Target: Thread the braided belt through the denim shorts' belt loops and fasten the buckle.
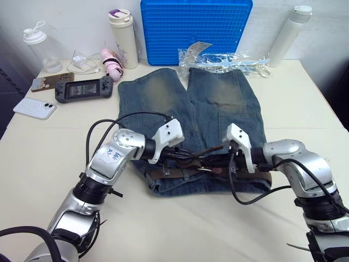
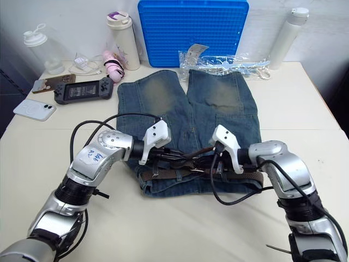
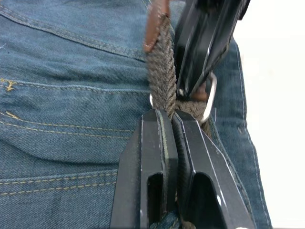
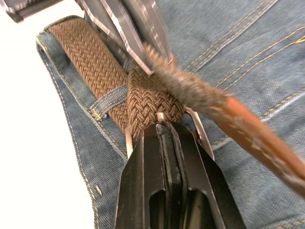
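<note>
Denim shorts (image 1: 191, 109) lie flat on the table (image 1: 180, 229), waistband toward the robot, legs pointing to the blue board (image 1: 196, 27). Belt (image 2: 163, 173) runs along the waistband, already under at least one belt loop (image 4: 108, 102) beside the buckle; the other loops are too small to check. Free belt end rises off the waistband at centre, tan leather tip in the air.

Left gripper (image 1: 182, 150) is pressed together on the braided free end, pinching the strap just short of the buckle. Right gripper (image 1: 221, 158) is closed at the buckle (image 4: 159, 114), its tips right on the metal frame where the braid wraps it; looks like it pins the prong or frame, exact contact hidden by the fingers.

Judgement: threading mostly done, fastening in hand.

Risks:
- Strap is soft braid, so it may buckle or fold instead of feeding through the frame if pushed from far back.
- Thin metal frame could slip out of the right pinch, letting the buckle twist flat.
- Prong may miss a gap in the weave and skid along the braid.
- Both grippers crowd one spot, so they may collide.
- Pulling hard could drag the shorts across the table.
</note>
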Motion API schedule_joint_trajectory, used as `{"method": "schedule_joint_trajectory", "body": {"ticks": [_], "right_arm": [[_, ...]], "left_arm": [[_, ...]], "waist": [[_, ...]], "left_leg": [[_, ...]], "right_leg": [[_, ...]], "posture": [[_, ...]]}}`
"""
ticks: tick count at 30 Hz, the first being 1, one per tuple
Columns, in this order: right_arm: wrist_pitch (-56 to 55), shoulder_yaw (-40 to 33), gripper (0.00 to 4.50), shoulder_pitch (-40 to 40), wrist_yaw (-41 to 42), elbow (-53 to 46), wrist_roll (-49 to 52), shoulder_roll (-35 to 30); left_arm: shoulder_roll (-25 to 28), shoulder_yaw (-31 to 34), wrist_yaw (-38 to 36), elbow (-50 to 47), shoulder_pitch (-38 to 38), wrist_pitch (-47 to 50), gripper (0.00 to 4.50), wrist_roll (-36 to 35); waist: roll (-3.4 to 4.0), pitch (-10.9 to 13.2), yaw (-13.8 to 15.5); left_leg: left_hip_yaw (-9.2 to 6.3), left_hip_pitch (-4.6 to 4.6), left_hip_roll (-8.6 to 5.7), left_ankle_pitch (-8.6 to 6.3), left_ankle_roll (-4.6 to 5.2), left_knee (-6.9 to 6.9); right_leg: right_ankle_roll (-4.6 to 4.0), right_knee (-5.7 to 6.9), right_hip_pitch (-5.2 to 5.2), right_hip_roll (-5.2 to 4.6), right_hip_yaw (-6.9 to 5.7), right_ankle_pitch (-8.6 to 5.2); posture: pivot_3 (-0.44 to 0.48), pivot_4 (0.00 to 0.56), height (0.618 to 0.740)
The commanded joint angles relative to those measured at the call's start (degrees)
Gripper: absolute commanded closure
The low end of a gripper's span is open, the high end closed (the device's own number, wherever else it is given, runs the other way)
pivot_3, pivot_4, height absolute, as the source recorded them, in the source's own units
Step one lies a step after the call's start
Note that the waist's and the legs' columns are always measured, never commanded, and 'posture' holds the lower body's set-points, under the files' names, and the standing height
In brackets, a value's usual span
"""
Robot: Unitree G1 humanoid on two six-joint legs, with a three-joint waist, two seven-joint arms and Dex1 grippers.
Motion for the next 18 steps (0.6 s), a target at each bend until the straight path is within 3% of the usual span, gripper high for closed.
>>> {"method": "schedule_joint_trajectory", "body": {"ticks": [1, 8, 18], "right_arm": [[-0.6, -3.4, 4.44, -1.3, -0.4, -1.6, 3.0, -2.2], [-1.3, -6.7, 4.44, -0.9, -1.4, -1.0, 7.5, -3.3], [-6.7, -12.7, 4.44, 4.7, -8.8, -1.3, 13.6, 6.1]], "left_arm": [[0.9, -0.9, 0.1, -1.2, 0.6, -1.2, 4.50, 0.8], [1.6, 0.3, 1.1, -0.3, 1.1, -1.4, 4.50, 0.9], [2.5, 6.7, 7.7, -2.0, 7.2, 3.9, 4.50, -0.3]], "waist": [[0.00, 0.0, 0.0], [-0.03, 0.1, 0.0], [-0.02, 0.1, -0.1]], "left_leg": [[0.00, 0.00, 0.00, 0.00, 0.01, 0.00], [0.01, 0.00, -0.01, 0.01, 0.02, 0.00], [0.01, 0.01, 0.01, 0.01, 0.02, 0.01]], "right_leg": [[0.00, 0.00, 0.00, -0.01, 0.00, 0.00], [0.00, 0.00, 0.00, -0.01, -0.01, 0.00], [0.00, 0.06, 0.00, 0.00, -0.01, 0.00]], "posture": [[0.000, 0.150, 0.693], [0.000, 0.150, 0.693], [0.000, 0.150, 0.693]]}}
